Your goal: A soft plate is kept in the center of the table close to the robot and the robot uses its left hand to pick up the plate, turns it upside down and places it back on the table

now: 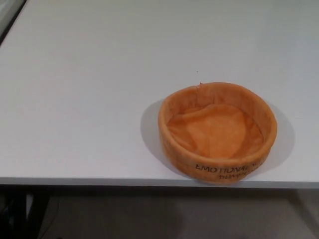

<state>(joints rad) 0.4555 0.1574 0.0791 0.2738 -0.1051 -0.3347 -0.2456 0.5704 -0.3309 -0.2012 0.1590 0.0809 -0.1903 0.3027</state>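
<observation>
**Plate sitting upright, hands out of frame**

The soft orange plate (pixel 217 132) is resting open side up on the white bench (pixel 89 99), right at the near edge and right of centre. Black lettering is showing on its near wall. Neither hand is appearing in view, so their state cannot be told.

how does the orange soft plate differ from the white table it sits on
The soft plate is orange and wrinkled fabric; the table is white, smooth and flat. The plate is round with a raised wall, opening up, while the table has a straight front edge. The plate carries dark lettering on its near wall; the table shows none. The plate is small and sits by the near edge; the table fills most of the view. The plate is not touched by a robot hand.
</observation>
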